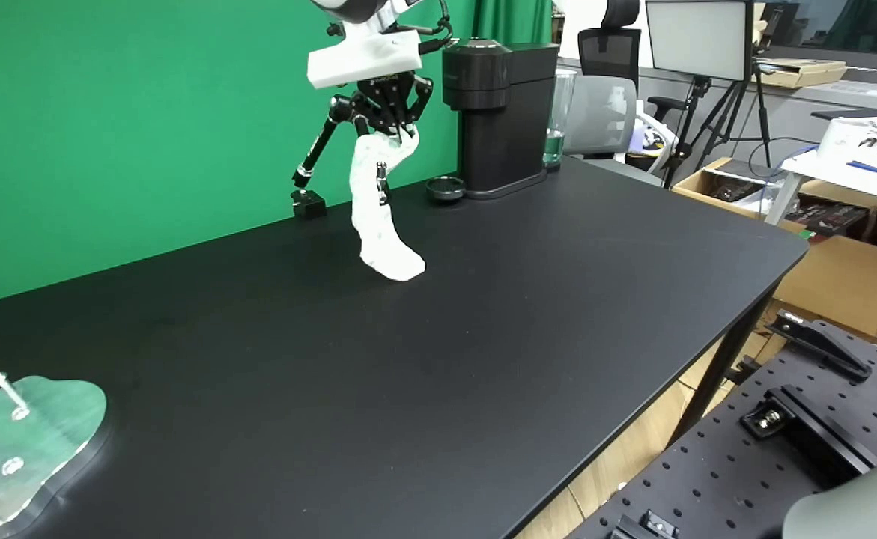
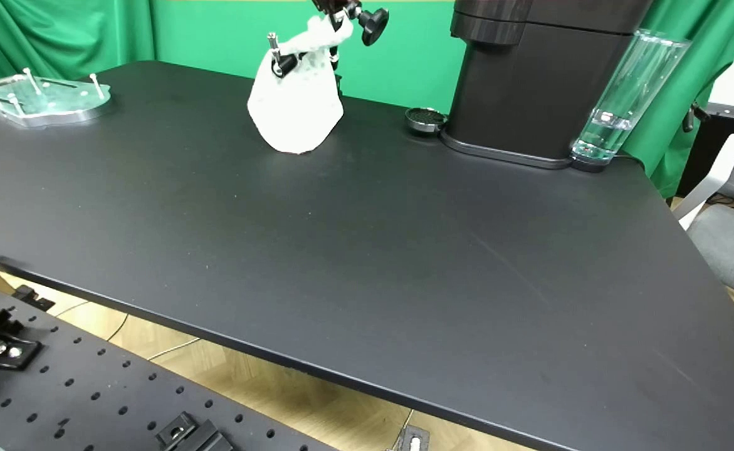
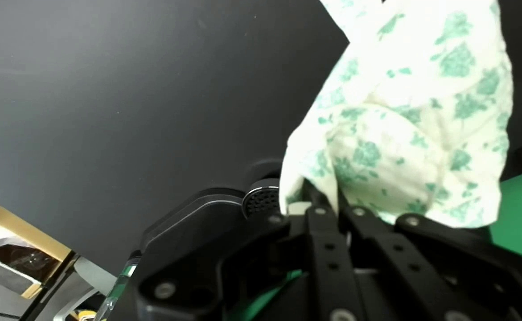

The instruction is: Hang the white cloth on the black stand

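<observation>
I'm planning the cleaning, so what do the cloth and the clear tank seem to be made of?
The cloth looks like thin, matte fabric, maybe cotton: it drapes in soft folds. The clear tank looks like glossy plastic or glass, unclear which: it's see-through with bright highlights.

"Where do the outside cameras look from?"
"From above: both exterior views slant down across the tabletop (image 1: 423,389) toward the green backdrop (image 1: 153,120), sharing these and the perforated plate (image 1: 738,479) in the foreground."
"Equally near?"
"No; in an exterior view the coffee machine (image 2: 545,88) stands nearer, its top cropped."
"And the wrist view?"
"It looks down past the fingers (image 3: 323,225) onto the white cloth (image 3: 403,133), close up, and the tabletop beyond."
</observation>
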